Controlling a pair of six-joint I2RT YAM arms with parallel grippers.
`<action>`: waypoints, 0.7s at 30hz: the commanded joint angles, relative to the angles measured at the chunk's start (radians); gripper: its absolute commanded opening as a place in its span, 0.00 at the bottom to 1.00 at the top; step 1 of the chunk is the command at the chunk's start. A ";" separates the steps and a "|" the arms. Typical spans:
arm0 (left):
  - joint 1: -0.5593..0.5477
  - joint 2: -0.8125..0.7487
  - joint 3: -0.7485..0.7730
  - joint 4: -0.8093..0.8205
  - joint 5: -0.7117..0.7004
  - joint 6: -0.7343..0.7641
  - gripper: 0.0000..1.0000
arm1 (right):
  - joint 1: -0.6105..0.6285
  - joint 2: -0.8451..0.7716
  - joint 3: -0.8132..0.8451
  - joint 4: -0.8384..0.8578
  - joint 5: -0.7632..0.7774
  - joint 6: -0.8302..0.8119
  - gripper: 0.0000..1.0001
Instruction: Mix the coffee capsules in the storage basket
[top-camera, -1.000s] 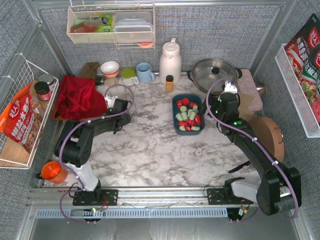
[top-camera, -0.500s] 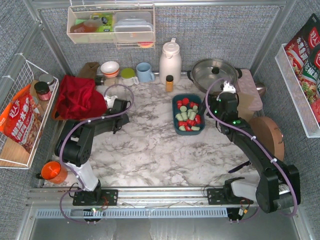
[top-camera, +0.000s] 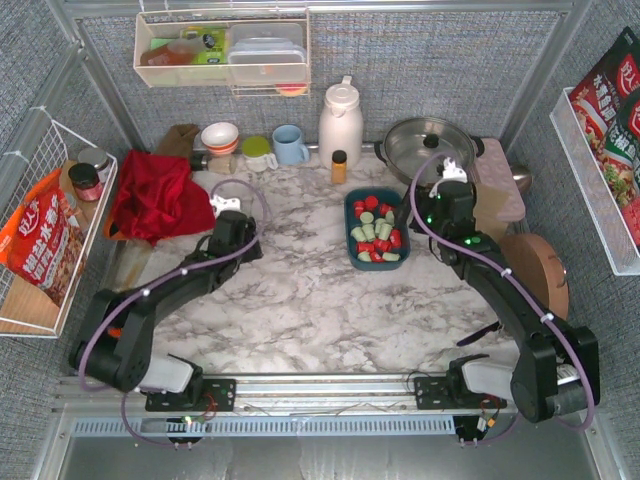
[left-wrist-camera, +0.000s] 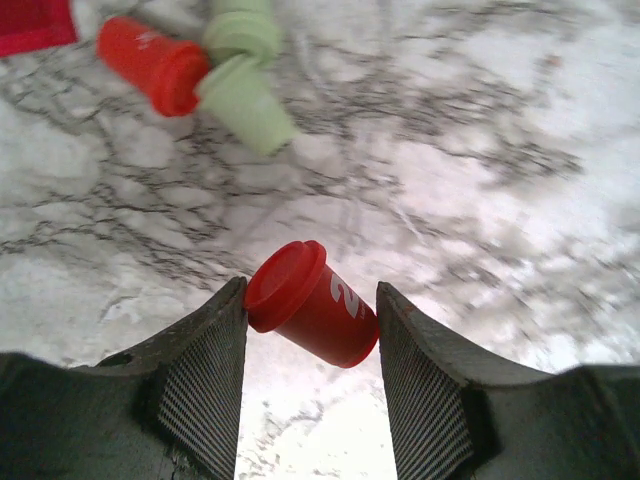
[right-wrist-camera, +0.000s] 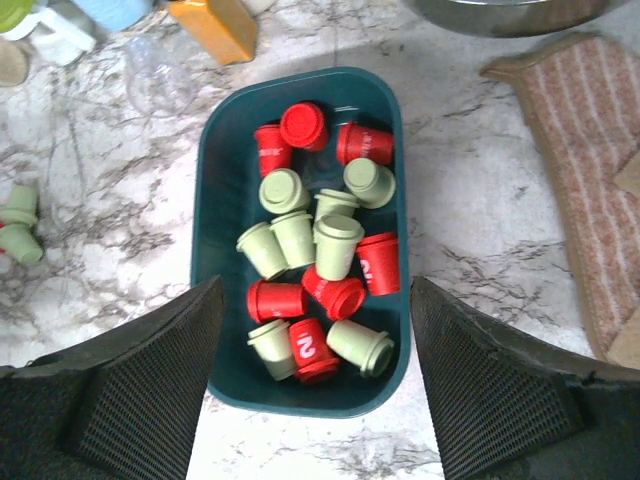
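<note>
Left wrist: ribbed left gripper clamps tapered red capsule; right gripper gapes wide.

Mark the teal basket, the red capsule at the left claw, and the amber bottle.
teal basket (right-wrist-camera: 214, 190), right wrist view, left wall.
red capsule (left-wrist-camera: 318, 320), left wrist view, its side.
amber bottle (top-camera: 339, 167), top view, its body.

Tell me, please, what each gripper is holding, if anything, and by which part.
The left gripper seems to pinch a red capsule by its rim and base; the right gripper holds nothing.
</note>
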 joint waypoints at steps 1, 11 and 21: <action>-0.075 -0.122 -0.078 0.173 0.082 0.137 0.45 | 0.019 -0.009 0.022 -0.004 -0.068 0.008 0.78; -0.264 -0.334 -0.328 0.677 0.274 0.377 0.46 | 0.167 -0.077 0.047 -0.036 -0.221 -0.032 0.76; -0.368 -0.322 -0.418 0.956 0.421 0.584 0.47 | 0.313 0.008 0.062 0.034 -0.456 -0.043 0.74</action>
